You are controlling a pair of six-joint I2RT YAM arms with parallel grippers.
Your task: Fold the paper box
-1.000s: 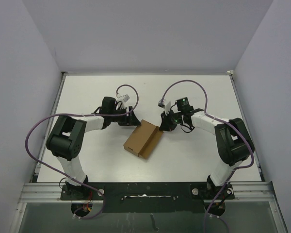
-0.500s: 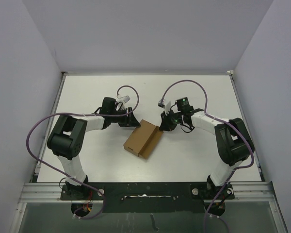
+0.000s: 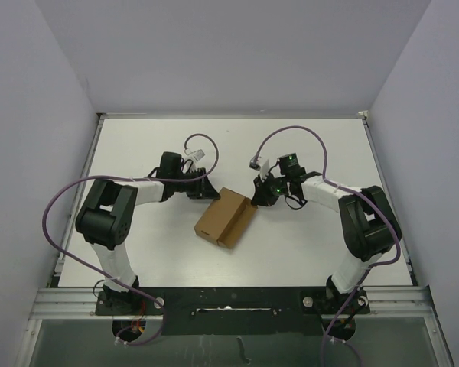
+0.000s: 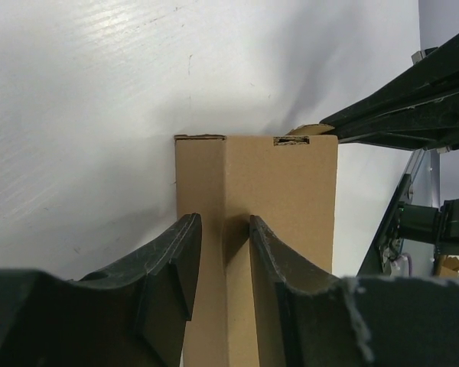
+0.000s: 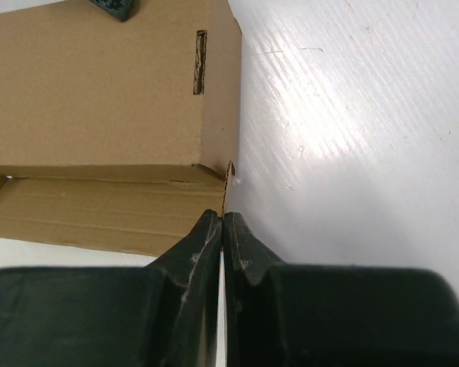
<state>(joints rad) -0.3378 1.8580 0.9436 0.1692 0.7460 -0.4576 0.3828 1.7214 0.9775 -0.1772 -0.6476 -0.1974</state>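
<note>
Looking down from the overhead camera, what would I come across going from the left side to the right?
left arm → paper box → right arm. Each arm's jaws reach in to the box, so I have not placed them separately.

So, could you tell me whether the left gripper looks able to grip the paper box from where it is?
Probably yes: the left gripper stands open astride the paper box at its fold, with nothing between, and the right gripper is closed on the box's flap at the far corner.
</note>
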